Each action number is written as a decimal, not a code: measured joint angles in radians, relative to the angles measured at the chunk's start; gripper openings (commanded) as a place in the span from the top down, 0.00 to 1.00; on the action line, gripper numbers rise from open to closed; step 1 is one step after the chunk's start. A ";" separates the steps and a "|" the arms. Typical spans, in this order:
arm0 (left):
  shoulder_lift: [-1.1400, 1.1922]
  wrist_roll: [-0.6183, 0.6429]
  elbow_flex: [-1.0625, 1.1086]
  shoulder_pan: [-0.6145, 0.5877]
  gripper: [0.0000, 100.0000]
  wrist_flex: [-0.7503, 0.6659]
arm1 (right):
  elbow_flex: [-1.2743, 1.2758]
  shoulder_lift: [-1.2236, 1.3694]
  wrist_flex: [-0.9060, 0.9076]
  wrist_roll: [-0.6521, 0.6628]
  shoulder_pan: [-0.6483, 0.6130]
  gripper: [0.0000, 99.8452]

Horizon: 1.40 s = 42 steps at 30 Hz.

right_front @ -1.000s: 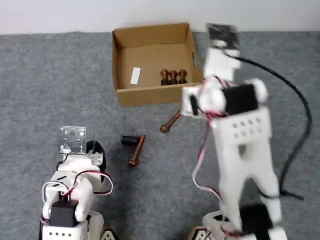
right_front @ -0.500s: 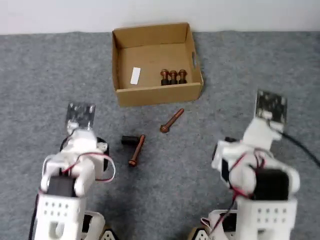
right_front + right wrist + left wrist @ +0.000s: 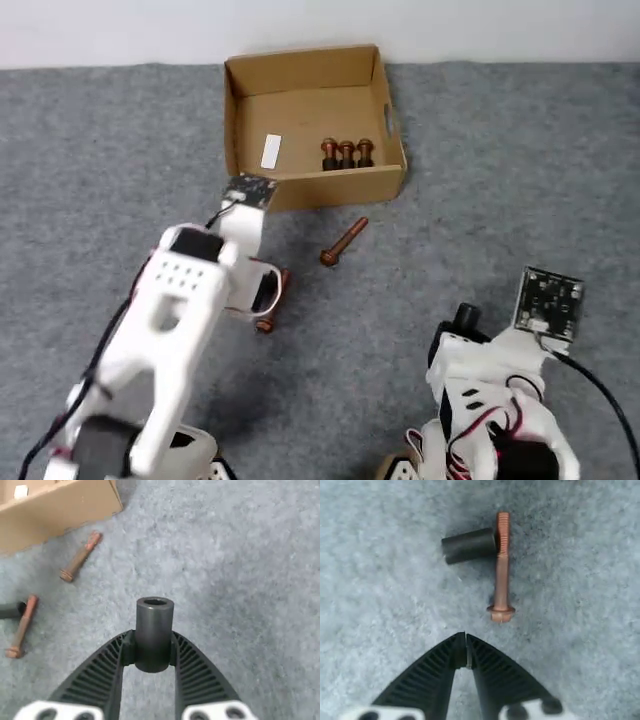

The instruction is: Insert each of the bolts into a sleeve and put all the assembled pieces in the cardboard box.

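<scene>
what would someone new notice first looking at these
The black sleeve clamped in the right arm's jaws stands out first. The left arm's jaws, shut, hang over a copper bolt lying beside a second sleeve on the grey carpet. Farther back, the cardboard box holds three assembled pieces, with another bolt loose in front of it.

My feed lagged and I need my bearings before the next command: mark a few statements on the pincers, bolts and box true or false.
1. The right pincer holds a black sleeve. True.
2. The left pincer grips a bolt. False: it is shut on nothing; the bolt lies on the carpet against a second sleeve.
3. A second bolt lies loose outside the cardboard box. True.
4. The cardboard box is empty. False: three assembled pieces sit inside.
</scene>
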 measured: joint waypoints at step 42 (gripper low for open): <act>0.654 0.014 -0.511 0.114 0.89 0.169 | 0.000 -0.040 -0.003 0.005 -0.002 0.99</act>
